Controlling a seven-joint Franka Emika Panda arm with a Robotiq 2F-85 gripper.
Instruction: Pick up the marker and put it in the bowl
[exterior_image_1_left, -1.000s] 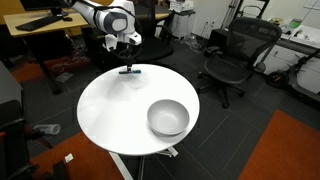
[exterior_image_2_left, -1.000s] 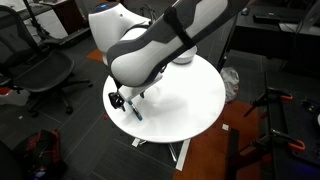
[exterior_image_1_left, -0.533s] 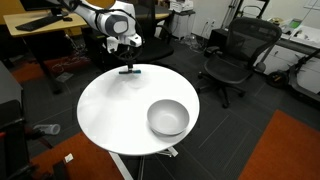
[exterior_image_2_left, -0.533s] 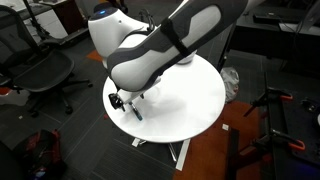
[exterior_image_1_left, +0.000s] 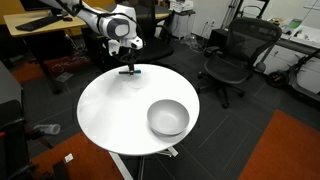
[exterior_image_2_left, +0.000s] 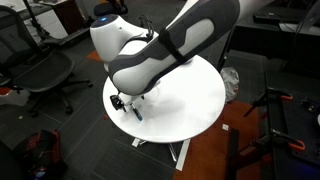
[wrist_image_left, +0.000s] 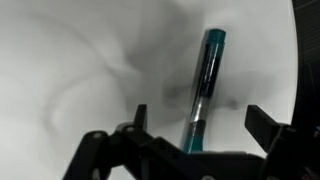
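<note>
The marker (wrist_image_left: 204, 85), a thin dark pen with teal ends, lies on the white round table (exterior_image_1_left: 110, 110) near its far edge; it shows in both exterior views (exterior_image_1_left: 129, 71) (exterior_image_2_left: 134, 111). My gripper (wrist_image_left: 200, 122) hangs just above it, open, with a finger on each side of the pen and neither touching it. It also shows in both exterior views (exterior_image_1_left: 128, 62) (exterior_image_2_left: 124, 101). The white bowl (exterior_image_1_left: 168, 118) sits empty on the table's near right side, well away from the gripper. The arm hides the bowl in the exterior view from behind the arm.
Black office chairs (exterior_image_1_left: 235, 55) (exterior_image_2_left: 45, 70) stand around the table. A wooden desk (exterior_image_1_left: 40, 28) is behind the arm. The marker lies close to the table's edge (exterior_image_2_left: 112, 112). An orange floor patch (exterior_image_1_left: 290, 140) lies beside the table.
The gripper has shifted only slightly over the marker. The marker and bowl have not moved.
</note>
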